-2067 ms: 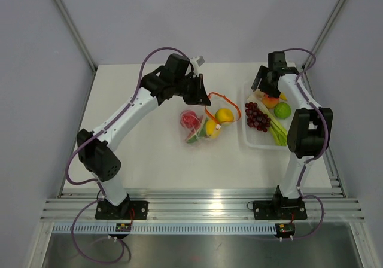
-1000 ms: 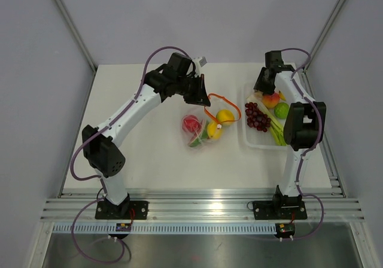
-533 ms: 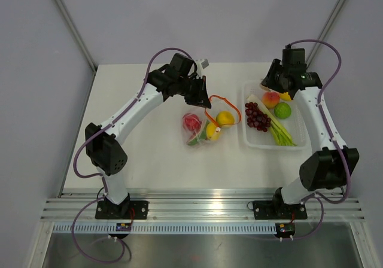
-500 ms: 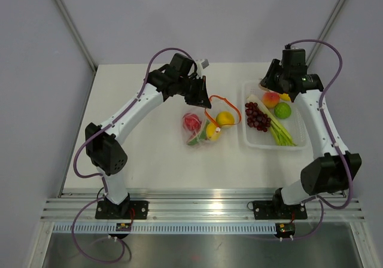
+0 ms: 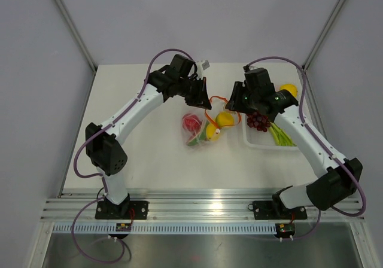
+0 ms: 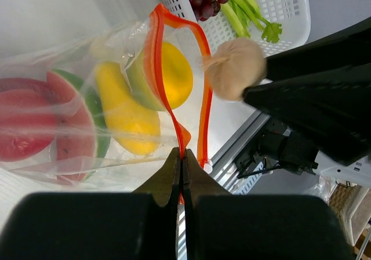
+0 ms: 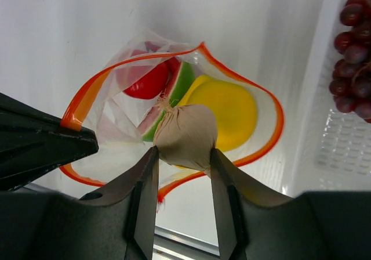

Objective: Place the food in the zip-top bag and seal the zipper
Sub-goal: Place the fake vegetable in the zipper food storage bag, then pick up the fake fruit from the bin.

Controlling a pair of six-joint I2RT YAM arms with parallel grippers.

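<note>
A white counter (image 5: 149,154) fills the middle of the overhead view. A white rectangular tray (image 5: 263,146) with perforated walls sits on it toward 3 o'clock, close to the counter's right edge. Ribbed aluminium rails (image 5: 203,208) run along the counter's edge at 6 o'clock, with a dull metal sheet (image 5: 197,253) below them. Pale grey walls (image 5: 203,17) close the space at 9, 12 and 3 o'clock. Slanted metal struts (image 5: 69,23) rise from the far corners at 11 and 1 o'clock.

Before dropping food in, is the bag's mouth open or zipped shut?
Open: the zipper gapes in a wide loop, with the left end effector pinching its rim.
</note>
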